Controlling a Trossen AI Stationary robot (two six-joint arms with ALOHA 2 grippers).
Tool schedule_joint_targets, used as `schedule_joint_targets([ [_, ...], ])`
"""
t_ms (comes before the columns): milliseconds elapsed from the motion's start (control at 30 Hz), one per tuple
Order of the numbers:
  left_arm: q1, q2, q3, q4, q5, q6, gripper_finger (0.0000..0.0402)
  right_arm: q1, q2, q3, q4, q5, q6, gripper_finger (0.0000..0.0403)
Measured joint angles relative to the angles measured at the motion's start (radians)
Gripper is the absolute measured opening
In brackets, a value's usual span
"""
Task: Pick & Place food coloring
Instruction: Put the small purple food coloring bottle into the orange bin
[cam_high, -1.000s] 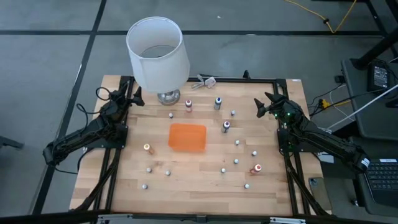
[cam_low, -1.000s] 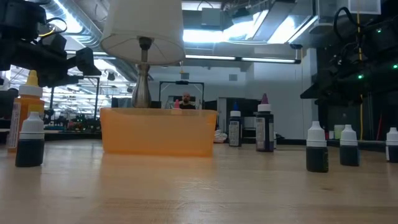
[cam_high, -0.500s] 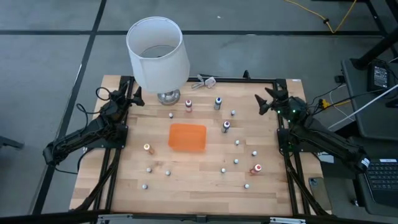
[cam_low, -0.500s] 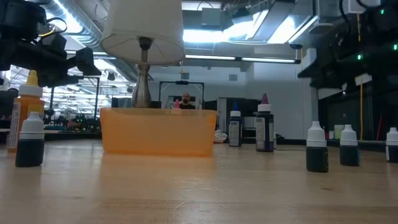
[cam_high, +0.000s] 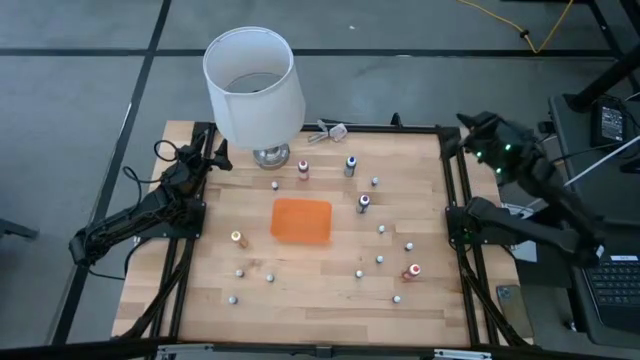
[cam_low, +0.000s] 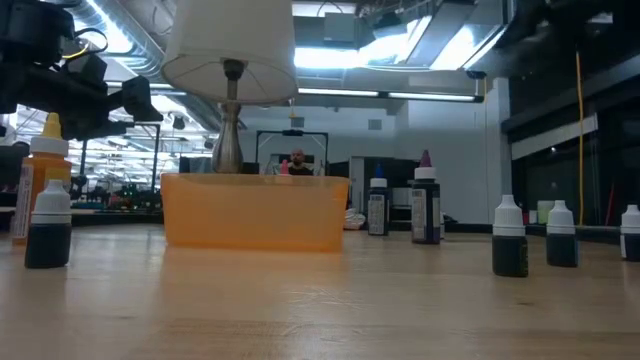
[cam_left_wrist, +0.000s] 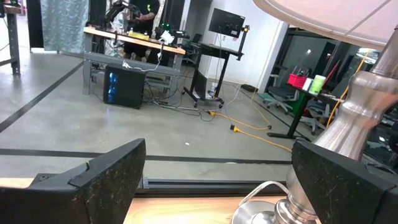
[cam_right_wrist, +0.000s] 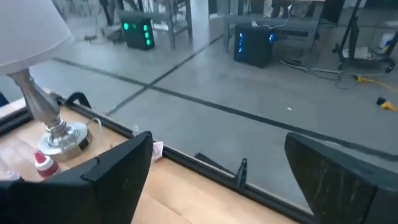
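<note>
The left gripper (cam_high: 213, 152) was positioned over the far-left corner of the tabletop (cam_high: 300, 290), just beside the lamp (cam_high: 254, 88), with its fingers (cam_left_wrist: 93, 180) spread wide and nothing between them. The right gripper (cam_high: 470, 127) was positioned at the far-right corner, raised above the tabletop edge, its fingers (cam_right_wrist: 118, 171) likewise spread apart and empty.

The food coloring bottles were distributed across the tabletop, all standing clear of both grippers. An orange tray (cam_high: 302, 220) lay near the centre. Toward the far edge, a red bottle (cam_high: 302, 171) and a dark bottle (cam_high: 350, 165) stood near the lamp base. A further dark bottle (cam_high: 364, 204) stood just beside the tray on its right side. An orange bottle (cam_high: 237, 239) stood to the left of the tray. A red bottle (cam_high: 411, 271) stood toward the near-right corner, with several small white-capped bottles scattered around it and along the near edge.

In the low view, the tray (cam_low: 255, 210) sat in front of the lamp stem, with dark white-capped bottles (cam_low: 509, 237) standing upright at the right and one (cam_low: 48, 228) at the left.
</note>
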Motion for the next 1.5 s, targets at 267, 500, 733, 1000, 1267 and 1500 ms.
schedule_joint_targets([
  [267, 0.0, 0.0, 0.0, 0.0, 0.0, 0.0, 0.0391, 0.0, 0.24, 0.345, -0.254, -0.062, -0.238, 0.0365],
  [500, 0.0, 0.0, 0.0, 0.0, 0.0, 0.0, 0.0391, 0.0, 0.425, 0.477, -0.318, -0.239, -0.549, 0.0365],
  [733, 0.0, 0.0, 0.0, 0.0, 0.0, 0.0, 0.0391, 0.006, 0.61, 0.483, -0.411, -0.296, -0.718, 0.0365],
  [1000, 0.0, 0.0, 0.0, 0.0, 0.0, 0.0, 0.0391, 0.077, 0.792, 0.483, -0.509, -0.297, -0.827, 0.0365],
  [1267, 0.0, 0.0, 0.0, 0.0, 0.0, 0.0, 0.0391, 0.16, 0.906, 0.483, -0.493, -0.298, -0.873, 0.0365],
  [1500, 0.0, 0.0, 0.0, 0.0, 0.0, 0.0, 0.0391, 0.199, 0.988, 0.482, -0.485, -0.297, -0.72, 0.0365],
])
